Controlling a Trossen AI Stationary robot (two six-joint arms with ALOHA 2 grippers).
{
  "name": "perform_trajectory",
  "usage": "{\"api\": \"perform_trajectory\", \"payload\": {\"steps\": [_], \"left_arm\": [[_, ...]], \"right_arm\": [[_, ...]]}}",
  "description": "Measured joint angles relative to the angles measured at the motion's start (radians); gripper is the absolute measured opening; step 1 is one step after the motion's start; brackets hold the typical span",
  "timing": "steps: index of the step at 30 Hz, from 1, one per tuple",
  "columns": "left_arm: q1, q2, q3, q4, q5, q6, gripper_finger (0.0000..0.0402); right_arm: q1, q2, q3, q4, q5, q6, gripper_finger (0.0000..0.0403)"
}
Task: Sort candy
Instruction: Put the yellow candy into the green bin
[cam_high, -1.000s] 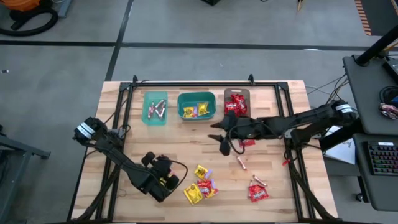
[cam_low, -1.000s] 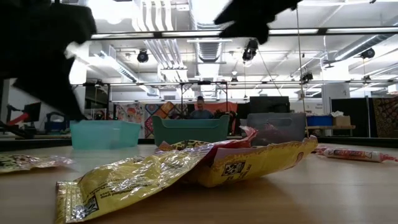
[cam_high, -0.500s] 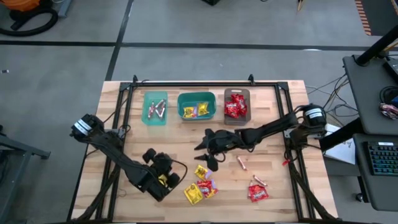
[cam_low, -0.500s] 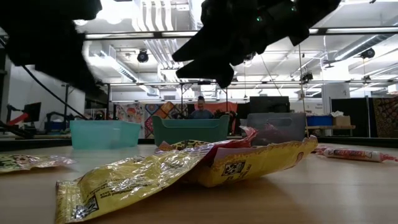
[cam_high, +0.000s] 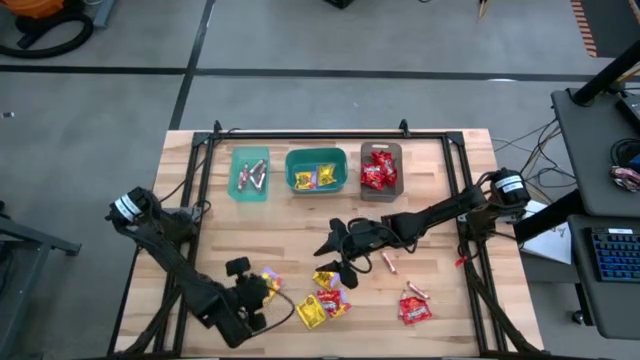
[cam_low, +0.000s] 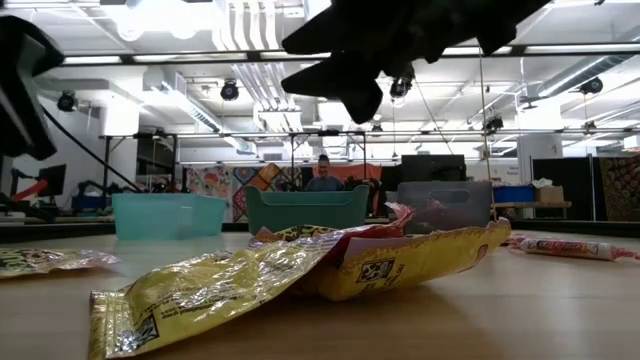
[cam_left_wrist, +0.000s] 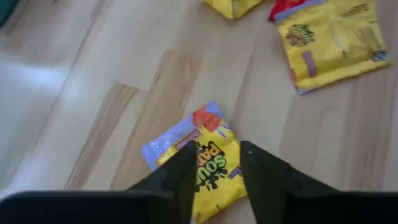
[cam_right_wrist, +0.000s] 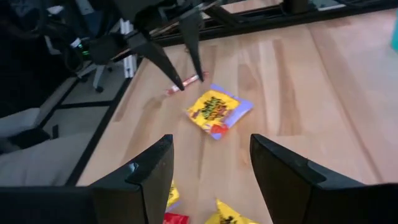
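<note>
Three bins (cam_high: 318, 170) beyond right gripper (cam_high: 335, 262), fingers spread above yellow packets (cam_high: 322, 277). Left gripper (cam_left_wrist: 214, 165), parted, straddles Sour Patch packet (cam_left_wrist: 199, 158).

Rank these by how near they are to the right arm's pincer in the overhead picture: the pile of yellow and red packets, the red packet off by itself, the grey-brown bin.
From the right pincer, open:
1. Pile of yellow and red packets, just below its tips.
2. Grey-brown bin, at the table's back.
3. Lone red packet, toward the front right; nearly as near as the bin, so hard to call.

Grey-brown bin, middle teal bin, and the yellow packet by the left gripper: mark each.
grey-brown bin (cam_high: 398, 150): high view, right rim.
middle teal bin (cam_high: 289, 170): high view, left rim.
yellow packet (cam_left_wrist: 214, 163): left wrist view, printed face.
</note>
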Motion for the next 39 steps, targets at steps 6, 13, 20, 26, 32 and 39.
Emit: {"api": "perform_trajectory", "payload": {"steps": [6, 13, 20, 26, 32, 39], "left_arm": [[-0.082, 0.001, -0.080, 0.045, -0.086, -0.125, 0.0178], [-0.098, 0.006, -0.197, 0.127, -0.157, -0.213, 0.0181], [-0.097, 0.006, -0.331, 0.326, -0.161, -0.223, 0.0161], [-0.097, 0.006, -0.380, 0.408, -0.161, -0.223, 0.0135], [-0.098, 0.006, -0.405, 0.438, -0.165, -0.223, 0.0077], [-0.099, 0.006, -0.400, 0.435, -0.172, -0.218, 0.0007]], "right_arm": [[0.030, 0.000, 0.000, 0.003, 0.003, 0.005, 0.0201], [0.048, 0.000, 0.001, 0.009, 0.015, 0.027, 0.0201], [0.051, 0.000, 0.001, 0.009, 0.034, 0.034, 0.0201], [0.058, 0.000, 0.002, 0.010, 0.035, 0.035, 0.0201], [0.067, 0.000, 0.002, 0.009, 0.058, 0.035, 0.0201], [0.071, 0.010, 0.002, 0.012, 0.060, 0.026, 0.0201]]}}
